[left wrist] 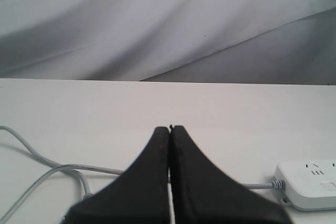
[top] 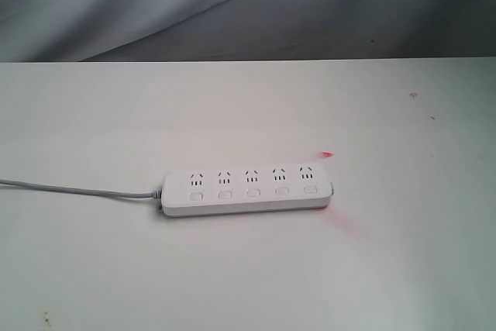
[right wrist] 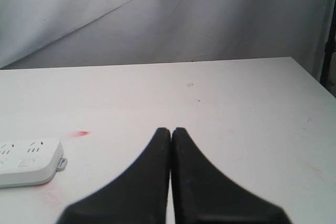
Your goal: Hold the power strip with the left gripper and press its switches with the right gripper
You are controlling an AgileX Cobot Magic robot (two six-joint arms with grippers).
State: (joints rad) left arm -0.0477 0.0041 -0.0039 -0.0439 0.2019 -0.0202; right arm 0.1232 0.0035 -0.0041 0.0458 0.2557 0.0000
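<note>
I see the long flat white plastic power strip (top: 246,205) lying mid-way across the white tabletop (top: 232,277), with its five small white switches (top: 253,192) facing up. Any print is too small to read. The black left gripper (left wrist: 169,128) and black right gripper (right wrist: 171,129) both have their jaws pressed together and empty, clear of the strip.

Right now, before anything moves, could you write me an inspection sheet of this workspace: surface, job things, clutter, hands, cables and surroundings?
Surface: white table, with red marks by the strip's end away from the cord and a few small specks.
Job's things: power strip lying flat, five switches in a row, one under each socket; neither hand touches it.
Clutter: nothing seen.
Hands: left hand shut and empty; right hand shut and empty; both apart from the strip.
Cables: thin grey cord runs from the strip across the table.
Surroundings: creased grey cloth behind the table.
</note>
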